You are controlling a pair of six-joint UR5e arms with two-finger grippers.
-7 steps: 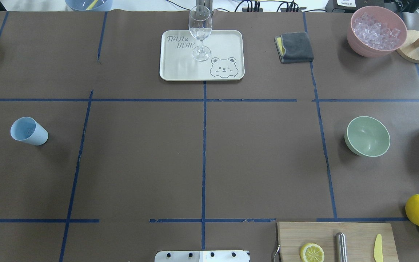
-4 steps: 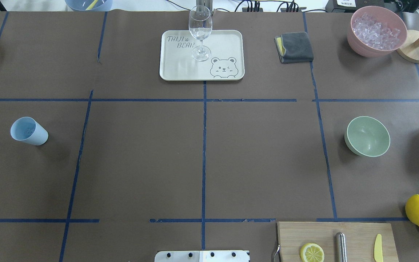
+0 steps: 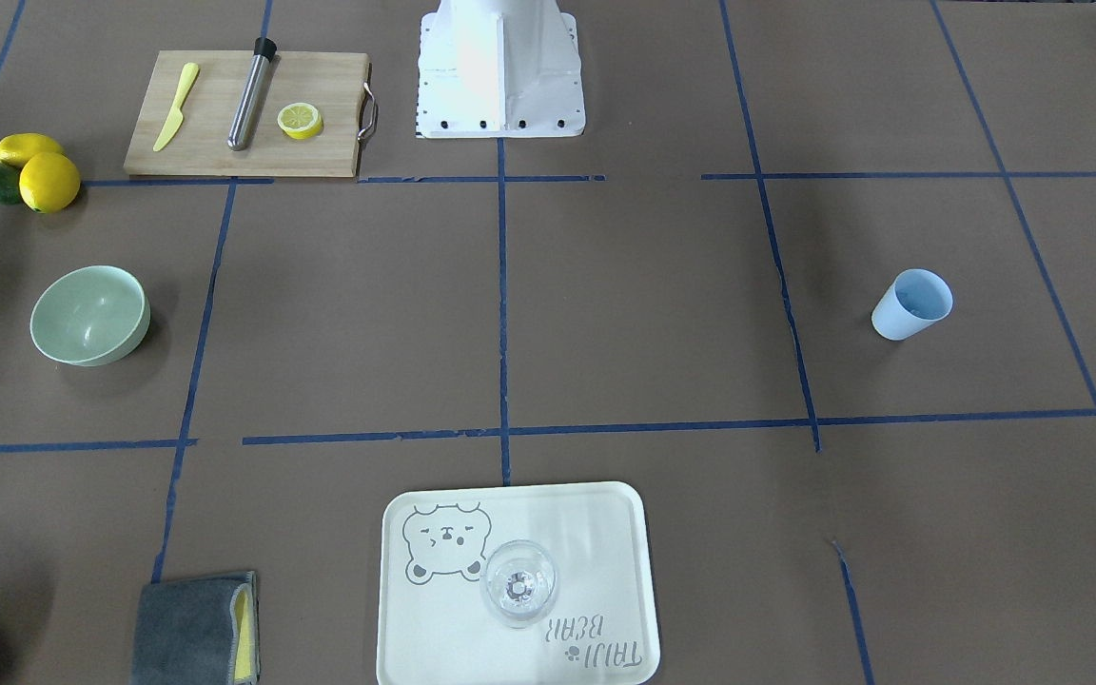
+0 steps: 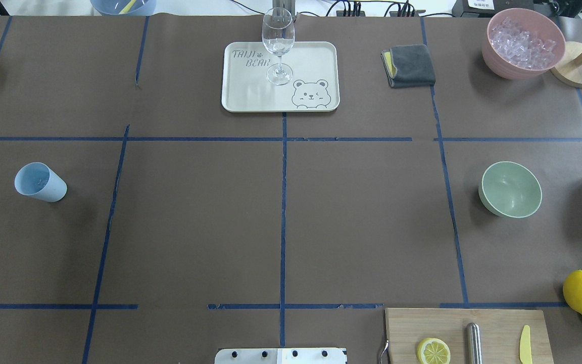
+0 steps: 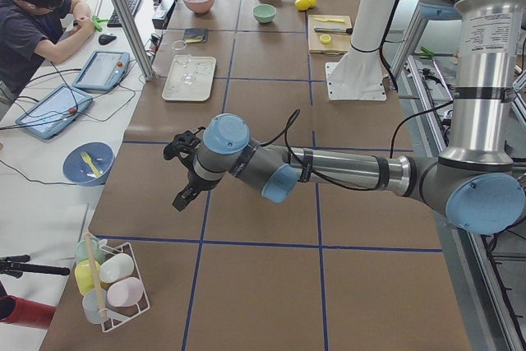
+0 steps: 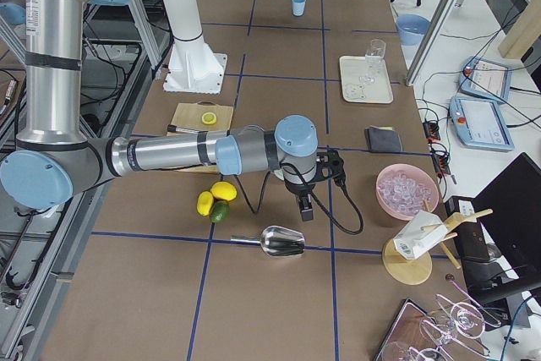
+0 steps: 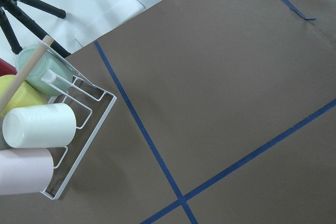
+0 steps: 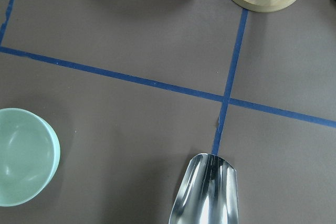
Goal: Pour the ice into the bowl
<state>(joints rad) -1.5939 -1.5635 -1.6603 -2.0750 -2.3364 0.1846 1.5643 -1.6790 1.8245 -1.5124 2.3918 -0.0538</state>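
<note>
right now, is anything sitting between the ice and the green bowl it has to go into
Nothing visible does. Between the ice in the pink bowl and the green bowl lies only bare table paper and a blue tape line. The metal scoop sits off to one side.

A wine glass (image 4: pixel 278 43) stands on the bear tray (image 4: pixel 243 93); blue cup (image 4: pixel 41 182) well apart.

Only legible txt sits on cream tray (image 4: pixel 316 60), far-centre of surface. Printed grey, overhead view, tray's top-left corner: "TAIJI" w/ small paw mark (image 4: pixel 259 53) after it, "BEAR" on line below. Winking bear-face drawing (image 4: pixel 309 93) in opposite corner. Front-facing view: same wording (image 3: pixel 596 642) reads upside down, low right of tray. White label (image 4: pixel 479 4) at far edge, right: too small to read.
</note>
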